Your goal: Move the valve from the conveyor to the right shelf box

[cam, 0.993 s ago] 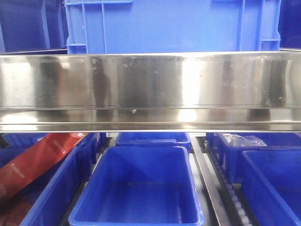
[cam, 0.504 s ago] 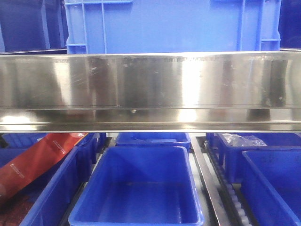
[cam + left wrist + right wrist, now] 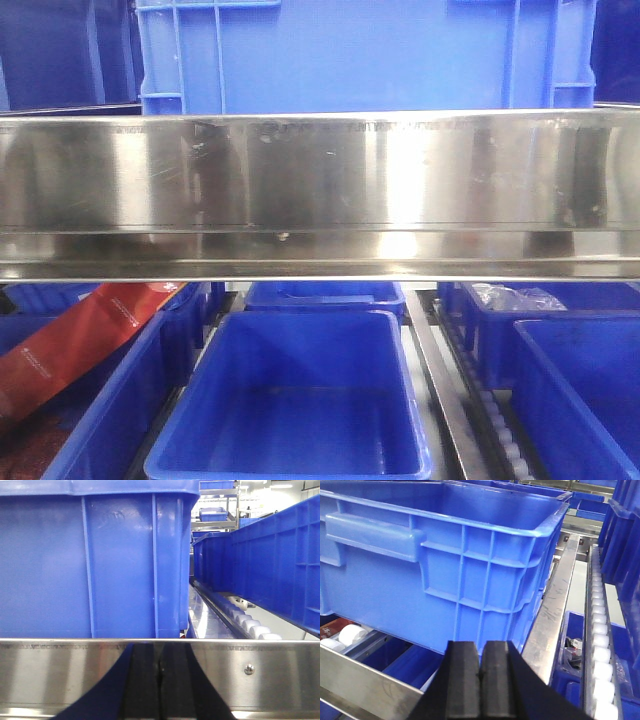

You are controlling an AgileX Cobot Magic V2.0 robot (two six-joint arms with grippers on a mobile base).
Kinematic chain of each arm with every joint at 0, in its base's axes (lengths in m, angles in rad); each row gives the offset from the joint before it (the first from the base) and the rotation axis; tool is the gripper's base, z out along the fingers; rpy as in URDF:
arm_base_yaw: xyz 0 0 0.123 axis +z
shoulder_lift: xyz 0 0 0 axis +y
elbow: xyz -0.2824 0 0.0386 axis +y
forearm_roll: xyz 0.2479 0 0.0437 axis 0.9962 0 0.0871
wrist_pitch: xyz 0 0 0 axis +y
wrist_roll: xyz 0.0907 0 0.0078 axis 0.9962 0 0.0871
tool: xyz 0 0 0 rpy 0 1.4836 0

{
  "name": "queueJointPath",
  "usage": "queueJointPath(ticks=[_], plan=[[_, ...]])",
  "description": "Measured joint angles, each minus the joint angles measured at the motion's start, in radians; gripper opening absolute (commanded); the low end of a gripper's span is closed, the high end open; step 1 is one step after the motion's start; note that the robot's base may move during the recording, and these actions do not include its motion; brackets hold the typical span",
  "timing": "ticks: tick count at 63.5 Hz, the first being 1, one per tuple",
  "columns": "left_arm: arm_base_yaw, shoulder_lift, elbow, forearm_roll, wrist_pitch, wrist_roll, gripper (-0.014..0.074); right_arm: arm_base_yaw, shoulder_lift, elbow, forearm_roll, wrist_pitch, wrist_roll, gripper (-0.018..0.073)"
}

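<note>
1. Several blue crates are seen, among them a large ribbed crate (image 3: 445, 555) above a steel rail (image 3: 320, 190), an empty bin (image 3: 300, 400) below.
2. Left gripper (image 3: 160, 680) and right gripper (image 3: 481, 680) are pressed together, holding nothing.
3. Valve and conveyor are out of view.

The front-facing view looks level and close at a broad polished steel shelf rail (image 3: 320, 190) that spans the frame, with a tall ribbed blue plastic crate (image 3: 365, 55) above it and open blue bins (image 3: 295, 400) on the tier below. The left wrist view sits low, right against the same kind of rail (image 3: 260, 672), facing a blue crate wall (image 3: 95, 565) — very near. The right wrist view looks down and forward at a handled blue crate (image 3: 445, 565), beside a line of white rollers (image 3: 600, 640).
</note>
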Motion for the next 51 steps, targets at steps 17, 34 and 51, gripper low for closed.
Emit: queueJointPath(ticks=[17,34,51], plan=[[0.0,0.0,0.0,0.0,0.0,0.0,-0.0111,0.0,0.0,0.0,0.0,0.0,0.0,-0.0158],[0.0,0.0,0.0,0.0,0.0,0.0,-0.0111,0.0,-0.002,0.002,0.0,-0.003,0.0,-0.0158],[0.0,0.0,0.0,0.0,0.0,0.0,-0.0111,-0.178,-0.15,0.103,0.0,-0.043,0.019,-0.0158]])
